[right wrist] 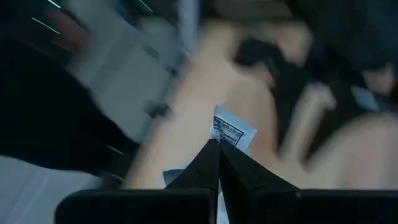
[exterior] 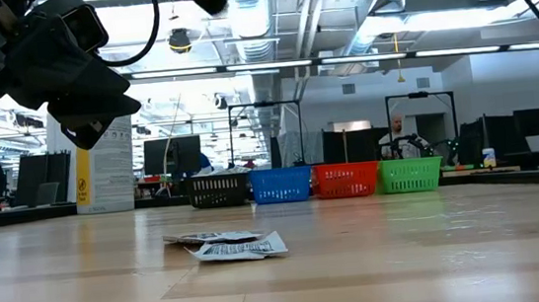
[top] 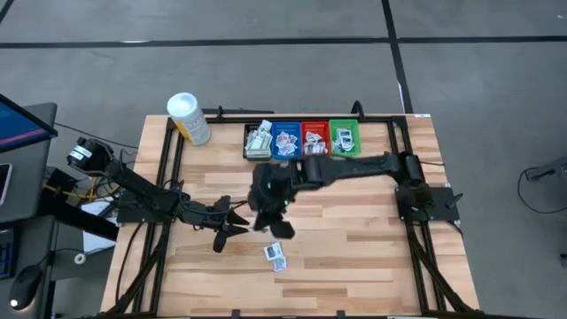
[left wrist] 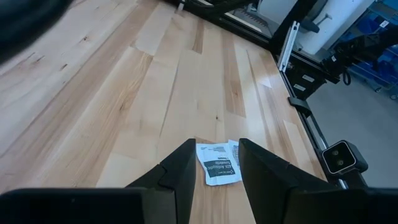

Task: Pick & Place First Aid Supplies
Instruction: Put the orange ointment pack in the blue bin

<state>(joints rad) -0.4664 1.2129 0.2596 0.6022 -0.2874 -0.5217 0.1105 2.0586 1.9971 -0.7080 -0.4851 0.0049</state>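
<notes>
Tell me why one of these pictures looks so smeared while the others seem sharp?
Right wrist view: streaked as if by motion; only the shut right gripper and the packet pinched at its fingertips stay readable. Left wrist view: crisp wood grain, packets on the table sharp. Low view: bright ceiling lights, arm a dark silhouette. High view: even light.

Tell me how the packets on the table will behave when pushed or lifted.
The packets lie flat and thin on the table, so they probably feel light and would slide rather than roll. Their edges look slightly curled in the low view, suggesting they are floppy. Pinching one off the smooth wood may be fiddly.
</notes>
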